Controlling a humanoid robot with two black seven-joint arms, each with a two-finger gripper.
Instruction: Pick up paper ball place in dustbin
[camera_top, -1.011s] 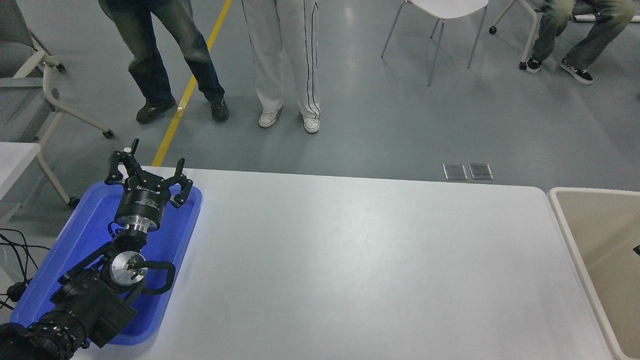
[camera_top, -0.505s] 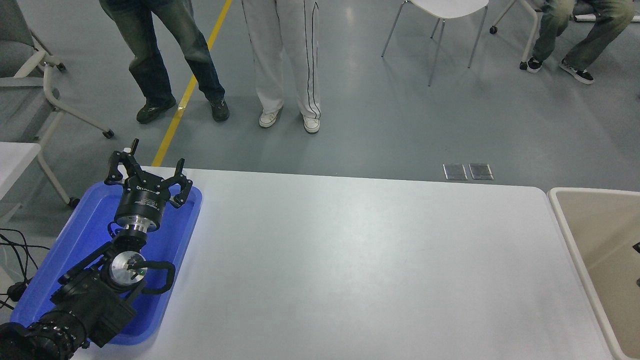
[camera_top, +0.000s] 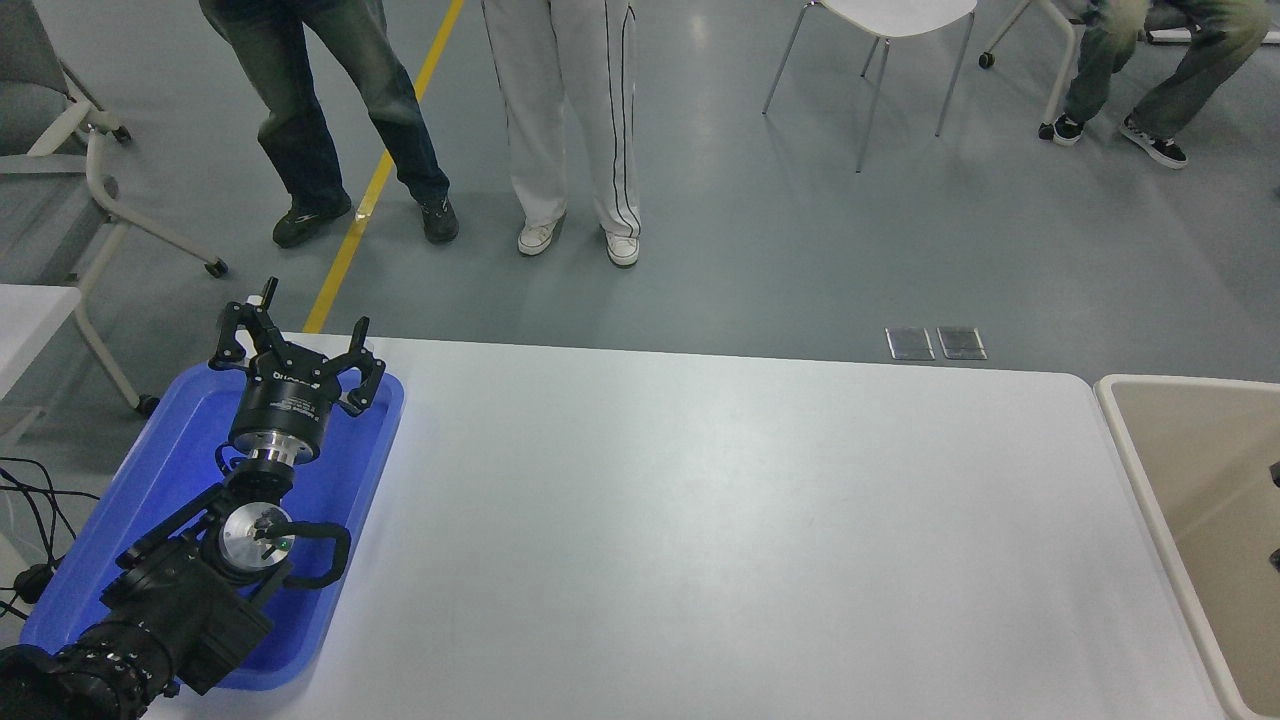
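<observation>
Beige dustbin (camera_top: 1150, 470) sits right of the counter (camera_top: 700, 520), paper ball unseen, left gripper (camera_top: 300, 350) spread empty, right gripper barely showing, grip untellable; withdraw clear of the rim.

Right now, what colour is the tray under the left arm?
Blue. The tray shows best in the head view, beneath the parked left gripper.

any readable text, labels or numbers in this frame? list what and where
Nothing legible.
White print on the left gripper body: a short logo line with smaller lines under it, too small and blurred to read.
White table, blue tray, dustbin: no print visible.
Yellow floor line: a plain stripe, no lettering.
</observation>
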